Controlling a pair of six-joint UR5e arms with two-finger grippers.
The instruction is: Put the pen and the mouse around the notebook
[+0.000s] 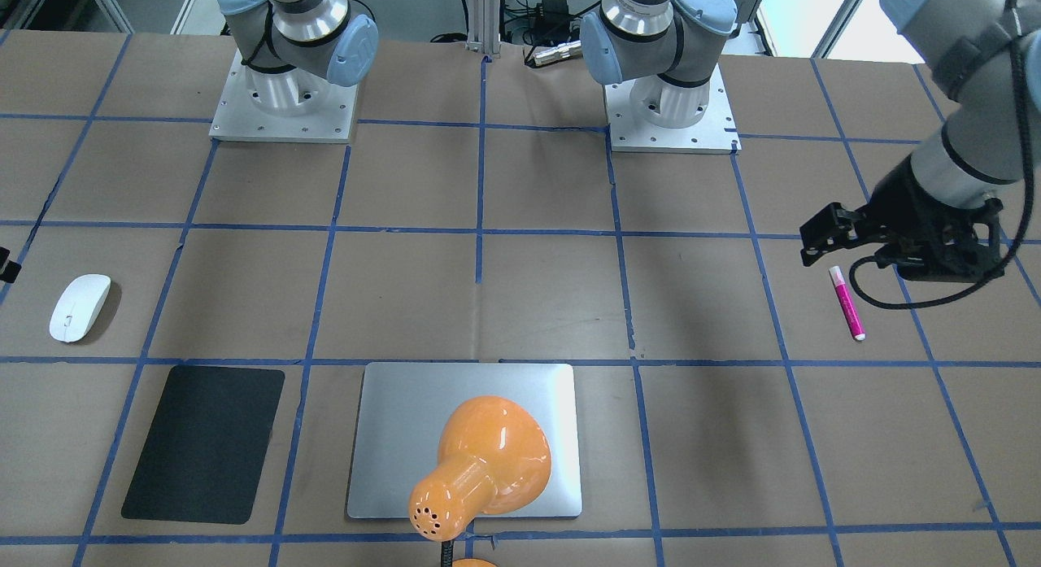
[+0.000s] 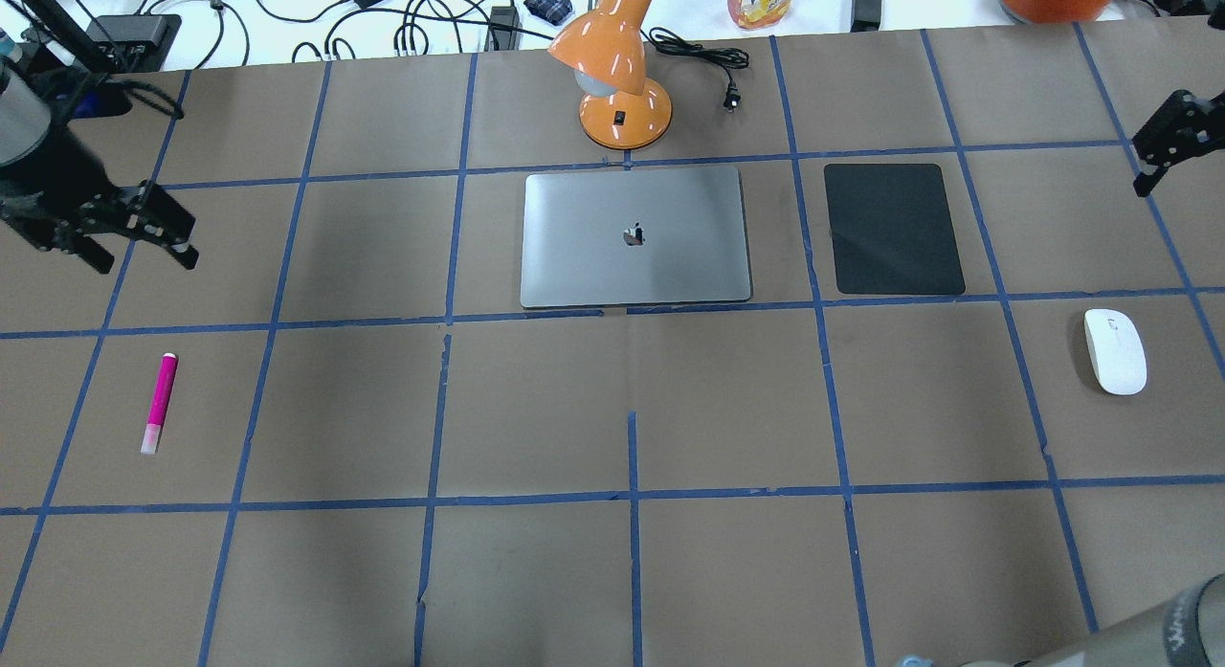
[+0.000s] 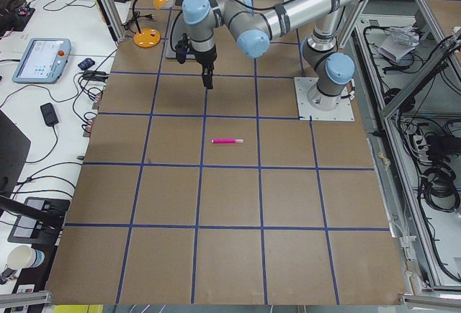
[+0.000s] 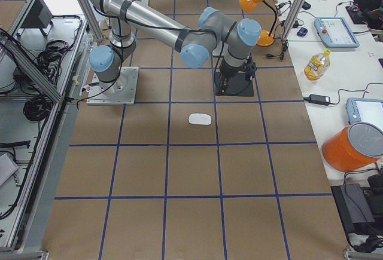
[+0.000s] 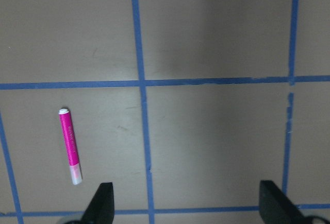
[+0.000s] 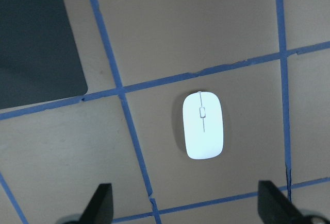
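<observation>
side bench: white, along the side of the worktop away from the robot; carries cables, power adapters, a yellow bottle and an orange bucket; aluminium posts stand along its border
worktop: flat brown board, divided into large squares by a blue tape grid; several tape lines are broken or offset
left arm: extends from its mounting plate over the robot's left part of the worktop
right arm: extends over the robot's right part of the worktop
notebook: silver-grey, closed, flat at the middle of the second row of squares from the far edge
black mat: matte rectangle, flat, beside the notebook on the robot's right, not touching it
desk lamp: orange, its round base just behind the notebook's far edge, shade tilted
left gripper: held above the worktop, fingers spread wide with nothing between them
right gripper: held above the worktop, fingers spread wide with nothing between them
mouse: white, flat on the worktop at the robot's right, well apart from the notebook and nearer the robot than the black mat; in the right wrist view it lies within the span of the fingers
pen: magenta with a white end, lying flat inside one square at the robot's left, well apart from the notebook; near the left gripper but outside the span of its fingers
</observation>
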